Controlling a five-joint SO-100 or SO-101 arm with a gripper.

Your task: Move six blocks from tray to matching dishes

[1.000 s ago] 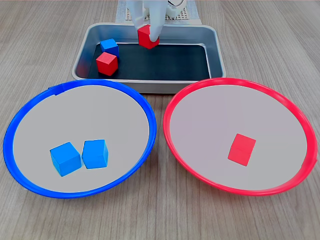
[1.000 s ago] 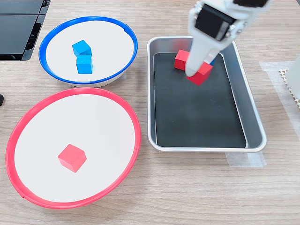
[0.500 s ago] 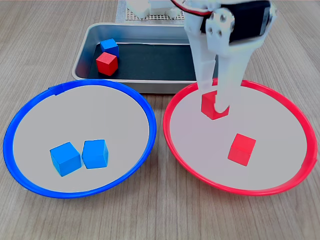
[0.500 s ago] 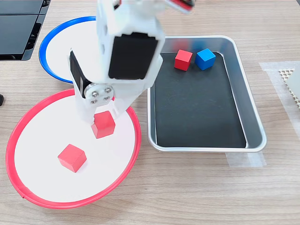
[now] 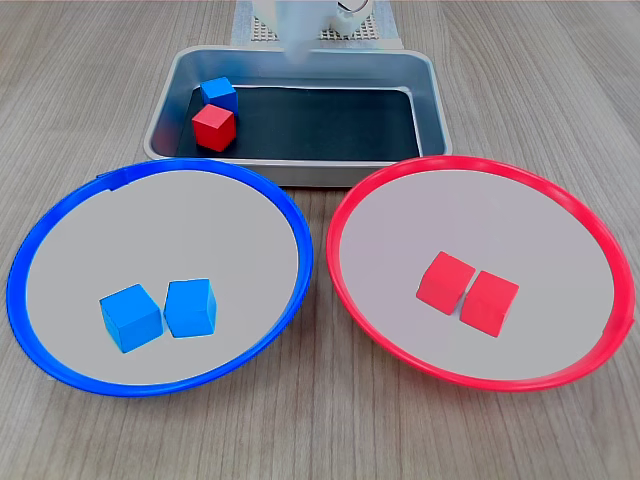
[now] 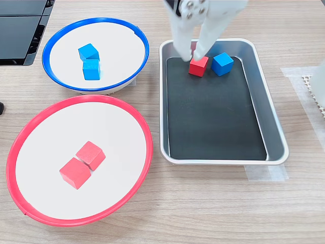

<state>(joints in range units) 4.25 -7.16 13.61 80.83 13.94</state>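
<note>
The silver tray (image 5: 432,100) (image 6: 274,133) holds a red block (image 5: 213,127) (image 6: 198,66) and a blue block (image 5: 218,93) (image 6: 222,63) side by side. My gripper (image 6: 190,55) hangs open over the tray's far end in the second exterior view, its white fingers (image 6: 180,38) just above the red block. In the first exterior view it is only a white blur (image 5: 300,35) at the top edge. The blue-rimmed dish (image 5: 20,262) (image 6: 142,47) holds two blue blocks (image 5: 131,317) (image 6: 88,52). Two red blocks (image 5: 445,282) (image 6: 91,154) lie touching in the red-rimmed dish (image 5: 340,215) (image 6: 148,147).
A black object (image 6: 20,30) lies at the second exterior view's top left, beside the blue-rimmed dish. A white mesh mat (image 6: 316,86) (image 5: 262,30) sits beyond the tray. The dishes stand side by side on the wooden table, almost touching each other and the tray.
The gripper let go of the red block in the red-rimmed dish, where it now lies against the other red one. The arm swung back over the tray, above its red block.
</note>
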